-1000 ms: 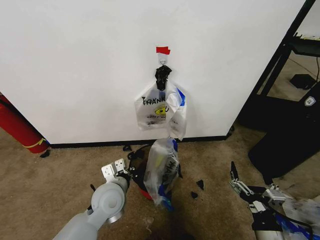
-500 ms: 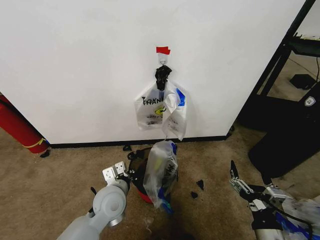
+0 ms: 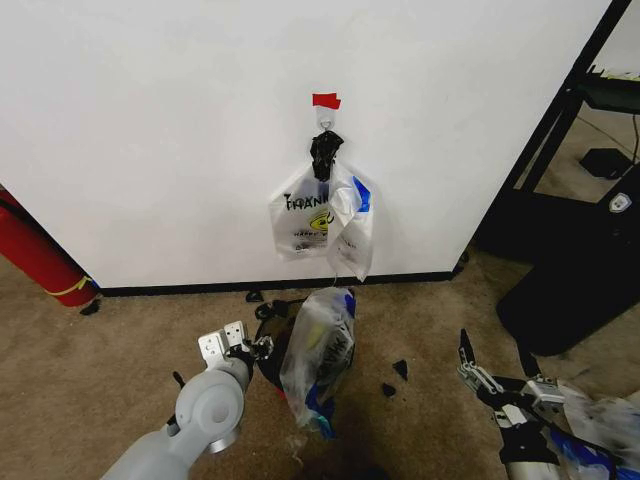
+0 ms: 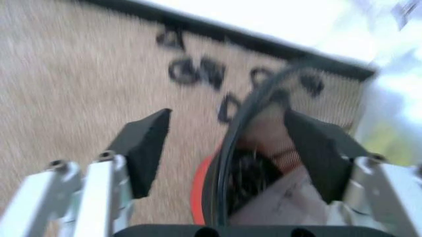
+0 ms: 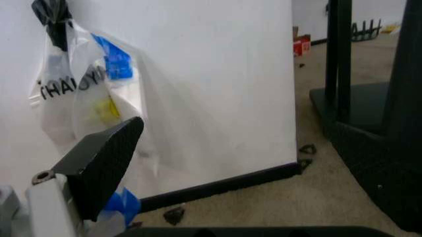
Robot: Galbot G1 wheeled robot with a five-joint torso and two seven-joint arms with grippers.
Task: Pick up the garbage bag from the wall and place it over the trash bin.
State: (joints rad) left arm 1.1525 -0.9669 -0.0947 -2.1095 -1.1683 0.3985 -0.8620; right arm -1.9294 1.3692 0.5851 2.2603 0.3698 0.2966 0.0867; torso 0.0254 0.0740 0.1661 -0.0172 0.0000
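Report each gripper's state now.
Left gripper: open, jaws astride the rim of the small dark round trash bin, holding nothing.
Right gripper: open, empty, high above the carpet.

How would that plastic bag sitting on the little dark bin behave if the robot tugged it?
Probably floppy: the garbage bag sags in crinkled folds over the trash bin, holding no shape of its own. It looks thin and see-through, so likely very light and easily shifted. The left gripper, open astride the bin's rim, might find the film slippery.
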